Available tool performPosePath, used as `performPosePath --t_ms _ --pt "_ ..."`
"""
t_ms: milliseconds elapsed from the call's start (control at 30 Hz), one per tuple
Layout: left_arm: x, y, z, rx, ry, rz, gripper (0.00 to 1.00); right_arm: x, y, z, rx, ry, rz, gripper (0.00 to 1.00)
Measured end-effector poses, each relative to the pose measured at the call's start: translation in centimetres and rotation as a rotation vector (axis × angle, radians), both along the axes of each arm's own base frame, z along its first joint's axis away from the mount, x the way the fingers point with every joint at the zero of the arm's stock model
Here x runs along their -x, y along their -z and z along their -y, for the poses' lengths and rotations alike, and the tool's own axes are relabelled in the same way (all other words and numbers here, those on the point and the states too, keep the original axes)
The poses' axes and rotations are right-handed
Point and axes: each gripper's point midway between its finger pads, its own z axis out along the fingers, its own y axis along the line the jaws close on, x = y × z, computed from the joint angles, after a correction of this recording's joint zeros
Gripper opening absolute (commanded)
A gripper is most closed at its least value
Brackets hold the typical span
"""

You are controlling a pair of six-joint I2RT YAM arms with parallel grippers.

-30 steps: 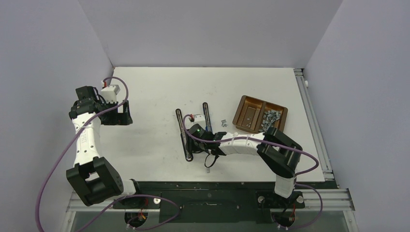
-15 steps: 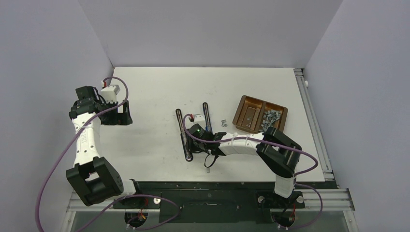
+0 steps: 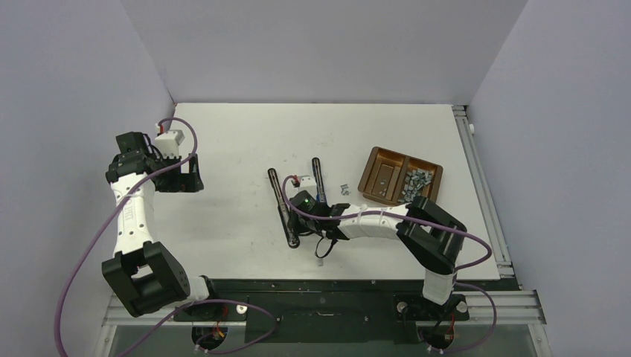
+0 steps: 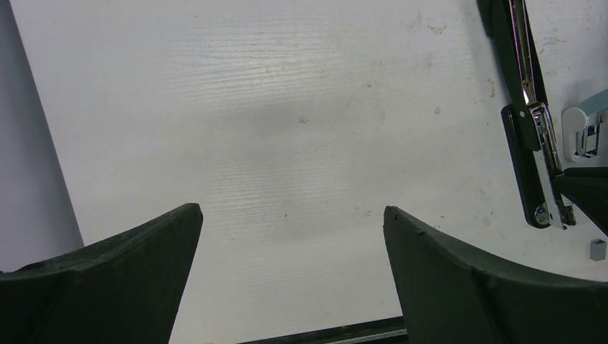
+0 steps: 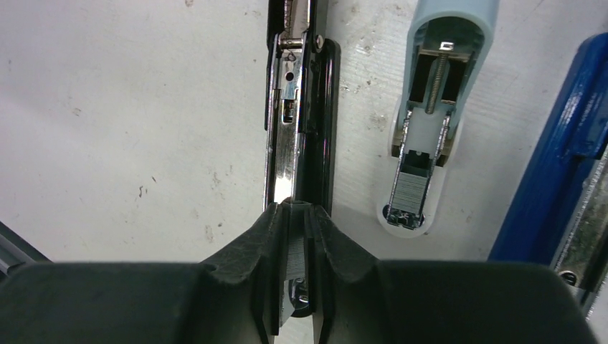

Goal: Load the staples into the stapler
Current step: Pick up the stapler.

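Observation:
A black stapler point(image 3: 281, 207) lies open on the table, its metal channel point(image 5: 285, 136) running away from my right gripper. My right gripper point(image 5: 297, 209) is shut on a short silver-grey strip of staples point(image 5: 292, 247), held at the near end of that channel. From above, this gripper point(image 3: 298, 223) is over the stapler's near end. A small light-blue stapler point(image 5: 439, 79) lies open beside it with staples point(image 5: 412, 190) inside. My left gripper point(image 4: 290, 211) is open and empty over bare table, far left point(image 3: 184, 177).
A blue stapler point(image 5: 566, 136) lies to the right of the light-blue one. A brown two-compartment tray point(image 3: 372, 172) holds more staples point(image 3: 417, 178) at the right. Loose staples point(image 3: 344, 190) lie beside it. One small grey block point(image 4: 597, 249) lies near the front edge.
The far end of the black stapler has shifted slightly left. Both arms are almost still.

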Motion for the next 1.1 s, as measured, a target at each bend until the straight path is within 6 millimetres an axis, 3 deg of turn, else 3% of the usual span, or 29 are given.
performPosePath --t_ms 167,533,667,900,1100 --pt "-0.1 -0.1 0.0 -0.001 0.000 0.004 0.96 -0.1 -0.5 0.8 0.044 0.000 0.020 0.09" --pt "0.0 -0.2 -0.1 -0.006 0.004 0.005 0.96 0.5 -3.4 0.0 0.108 -0.027 0.120 0.08" --pt "0.0 -0.2 -0.4 -0.008 -0.002 0.006 0.96 1.1 -4.1 1.0 0.148 -0.027 0.142 0.09" --pt "0.1 -0.5 -0.4 -0.014 0.001 0.016 0.96 1.4 -5.4 5.9 0.227 0.040 0.183 0.09" --pt "0.1 -0.5 -0.4 -0.014 0.002 0.016 0.96 1.3 -4.1 11.7 0.375 0.132 0.190 0.09"
